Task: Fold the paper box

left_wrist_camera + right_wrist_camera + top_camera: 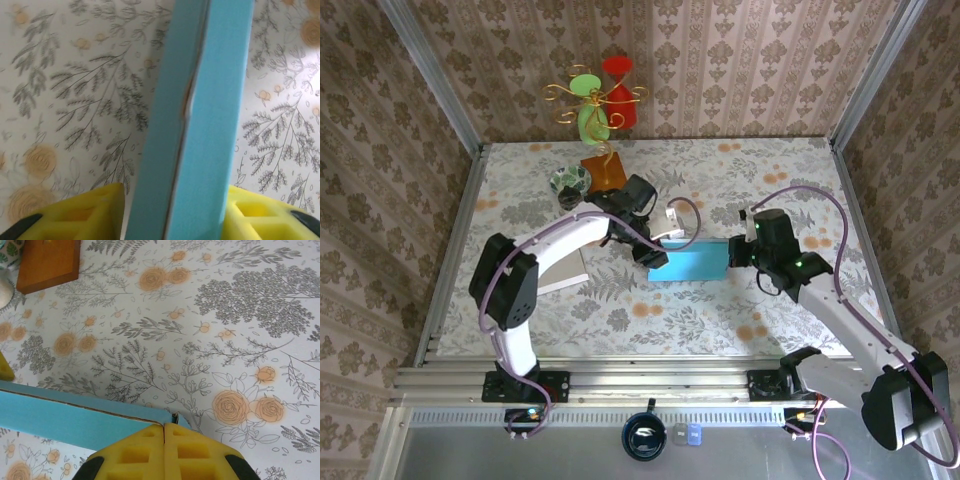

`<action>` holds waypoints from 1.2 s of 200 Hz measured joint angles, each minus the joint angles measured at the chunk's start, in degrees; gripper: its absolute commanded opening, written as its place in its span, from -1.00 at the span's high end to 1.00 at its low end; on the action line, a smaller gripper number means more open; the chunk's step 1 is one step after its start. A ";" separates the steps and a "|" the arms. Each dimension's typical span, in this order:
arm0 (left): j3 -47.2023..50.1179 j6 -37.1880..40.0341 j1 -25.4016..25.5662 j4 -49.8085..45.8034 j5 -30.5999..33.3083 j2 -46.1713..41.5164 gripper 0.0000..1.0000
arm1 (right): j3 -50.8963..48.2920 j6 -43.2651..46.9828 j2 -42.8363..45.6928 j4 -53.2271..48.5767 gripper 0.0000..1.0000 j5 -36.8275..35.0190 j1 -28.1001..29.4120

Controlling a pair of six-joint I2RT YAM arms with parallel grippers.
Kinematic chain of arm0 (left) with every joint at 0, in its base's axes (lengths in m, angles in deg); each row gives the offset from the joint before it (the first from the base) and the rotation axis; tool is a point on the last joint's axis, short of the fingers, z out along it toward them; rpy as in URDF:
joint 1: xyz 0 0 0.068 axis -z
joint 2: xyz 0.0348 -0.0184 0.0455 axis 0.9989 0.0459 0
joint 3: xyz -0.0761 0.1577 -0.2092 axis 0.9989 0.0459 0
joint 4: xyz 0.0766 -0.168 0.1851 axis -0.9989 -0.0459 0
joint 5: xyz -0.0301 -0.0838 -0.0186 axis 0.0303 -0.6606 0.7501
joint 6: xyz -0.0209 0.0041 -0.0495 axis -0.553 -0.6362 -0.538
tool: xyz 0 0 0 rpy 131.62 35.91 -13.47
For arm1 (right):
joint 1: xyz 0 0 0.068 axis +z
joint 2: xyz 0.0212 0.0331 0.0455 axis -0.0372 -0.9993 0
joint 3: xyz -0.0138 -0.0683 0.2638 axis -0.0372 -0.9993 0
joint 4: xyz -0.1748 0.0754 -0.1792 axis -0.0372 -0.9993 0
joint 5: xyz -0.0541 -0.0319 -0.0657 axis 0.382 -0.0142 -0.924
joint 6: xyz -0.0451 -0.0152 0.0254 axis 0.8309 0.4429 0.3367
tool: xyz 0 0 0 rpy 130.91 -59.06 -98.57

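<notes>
I am bracing one end of the blue paper box (690,263) with my closed right pincer (164,426), my open left pincer (175,190) straddling the other, probably to steady it.

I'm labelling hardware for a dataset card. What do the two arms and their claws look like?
The left arm and right arm have white links and black joints, each trailing a purple cable. Small green lights glow on the right one. The left claw and right claw carry yellow pads with square recesses.
</notes>
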 measured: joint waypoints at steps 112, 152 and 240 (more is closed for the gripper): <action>24.20 -31.74 -5.99 33.31 16.09 -26.82 -0.99 | -1.95 -1.99 3.26 -0.13 1.00 -5.14 1.29; 21.31 -47.12 -11.06 33.66 17.44 -26.56 -0.75 | -1.95 -3.02 3.26 -0.24 1.00 -6.40 1.31; 10.25 -42.25 -1.73 10.27 11.96 -18.82 -0.08 | -1.92 -3.87 3.02 -0.26 1.00 -6.56 1.31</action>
